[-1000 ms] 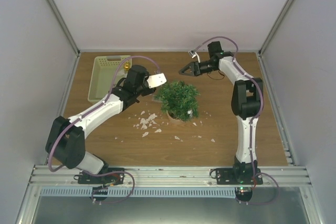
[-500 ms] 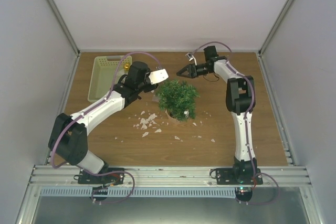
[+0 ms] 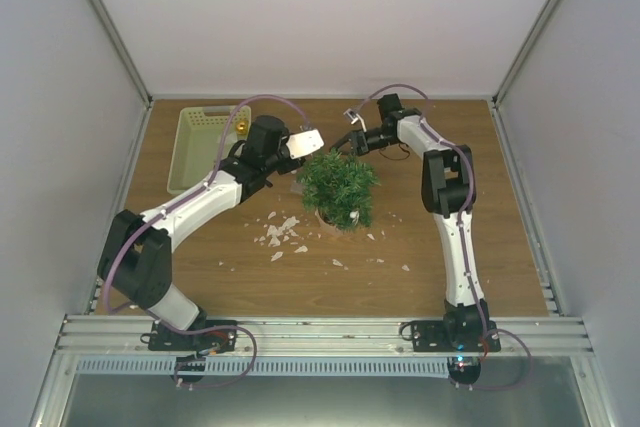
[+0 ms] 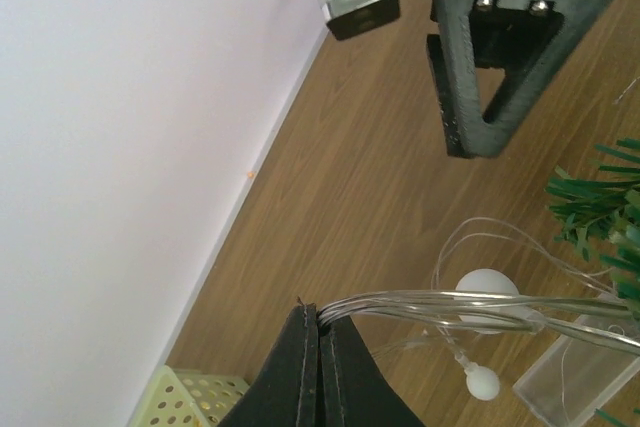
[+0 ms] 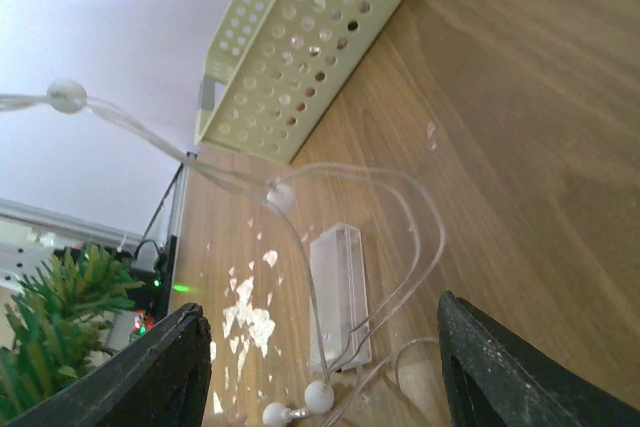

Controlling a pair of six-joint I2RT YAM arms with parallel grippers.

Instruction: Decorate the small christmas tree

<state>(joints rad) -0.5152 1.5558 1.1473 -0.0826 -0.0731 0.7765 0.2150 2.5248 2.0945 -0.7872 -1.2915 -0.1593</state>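
The small christmas tree [image 3: 340, 187] stands mid-table, dark green and bushy. My left gripper [image 3: 298, 154] sits at its back-left edge; in the left wrist view its jaws [image 4: 320, 315] are shut on a bundle of clear wires of a light string [image 4: 470, 299] with white bulbs [image 4: 487, 290]. My right gripper [image 3: 347, 141] hovers just behind the tree, facing the left one. In the right wrist view it [image 5: 320, 307] stands open above the string's clear battery box [image 5: 338, 297] and bulbs [image 5: 280, 195] on the wood, touching nothing.
A pale yellow-green perforated basket [image 3: 205, 147] stands at the back left, with a small gold ornament at its right rim. White flakes [image 3: 280, 234] lie scattered in front of the tree. Walls close in the table behind and on both sides.
The right gripper has moved down and slightly left, just behind the tree. The left gripper has shifted slightly back and right, still holding the light string.
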